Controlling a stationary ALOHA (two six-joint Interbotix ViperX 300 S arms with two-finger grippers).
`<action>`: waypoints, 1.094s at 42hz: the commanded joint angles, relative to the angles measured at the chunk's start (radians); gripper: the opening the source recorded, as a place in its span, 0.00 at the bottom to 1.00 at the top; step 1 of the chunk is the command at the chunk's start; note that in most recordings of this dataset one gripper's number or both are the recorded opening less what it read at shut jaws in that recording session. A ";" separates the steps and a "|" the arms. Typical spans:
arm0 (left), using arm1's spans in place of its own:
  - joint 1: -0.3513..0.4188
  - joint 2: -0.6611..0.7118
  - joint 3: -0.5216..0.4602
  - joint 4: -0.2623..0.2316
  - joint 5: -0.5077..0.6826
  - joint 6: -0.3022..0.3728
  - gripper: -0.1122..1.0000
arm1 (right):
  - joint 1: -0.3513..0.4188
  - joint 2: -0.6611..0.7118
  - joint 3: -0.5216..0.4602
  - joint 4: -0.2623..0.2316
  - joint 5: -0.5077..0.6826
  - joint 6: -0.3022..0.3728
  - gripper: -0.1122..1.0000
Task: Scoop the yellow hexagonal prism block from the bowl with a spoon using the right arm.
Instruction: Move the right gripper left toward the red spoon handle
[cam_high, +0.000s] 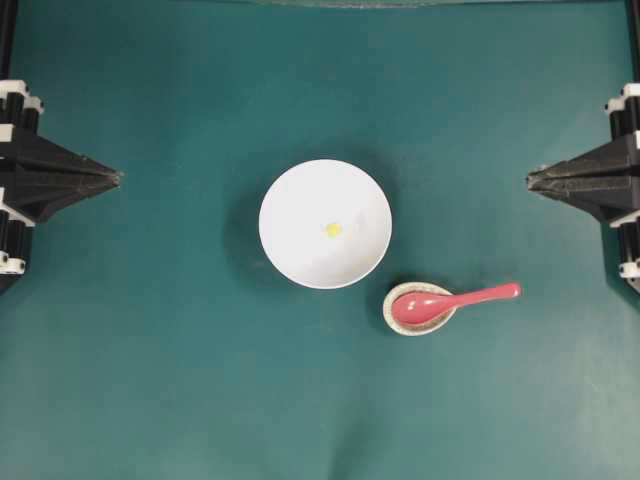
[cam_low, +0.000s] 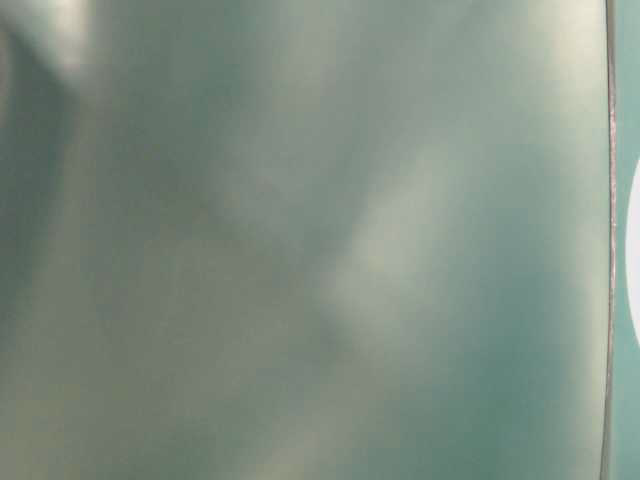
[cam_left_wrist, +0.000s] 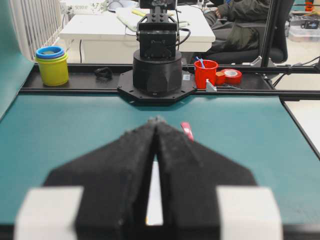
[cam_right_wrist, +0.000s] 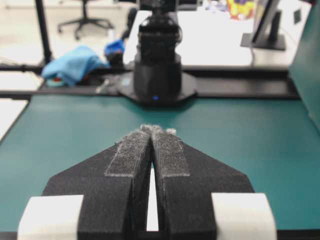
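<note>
Teal counter (cam_high: 150, 380), nothing picked up yet, so I'd call this the start: step in hand is fetching the spoon. Yellow hexagonal prism block (cam_high: 333, 229) sits in the middle of the white bowl (cam_high: 290, 190), centre of the overhead frame. Pink-red spoon (cam_high: 455, 301) lies lower right of the bowl, scoop resting in a small speckled dish (cam_high: 398, 322), handle pointing right toward the right edge. Right hand (cam_high: 531, 180) is parked at the right edge, clenched with fingertips together, holding nothing, well apart from both spoon and block. Left hand (cam_high: 116, 178) mirrors it at the left edge, also clenched and empty. Next move, as I read it: right hand spreads its fingers, comes in and down-frame to the handle, grips it, then carries the scoop to the bowl. Table-level view is just blur.
</note>
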 joint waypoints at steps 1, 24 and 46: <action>0.031 0.000 -0.018 -0.002 0.015 -0.011 0.10 | -0.005 0.006 -0.014 0.002 -0.005 0.003 0.10; 0.032 0.008 -0.017 0.006 0.046 -0.011 0.10 | -0.014 0.017 -0.014 0.023 0.000 0.009 0.48; 0.032 0.009 -0.017 0.008 0.043 -0.009 0.10 | 0.011 0.215 0.025 0.066 -0.072 0.012 0.57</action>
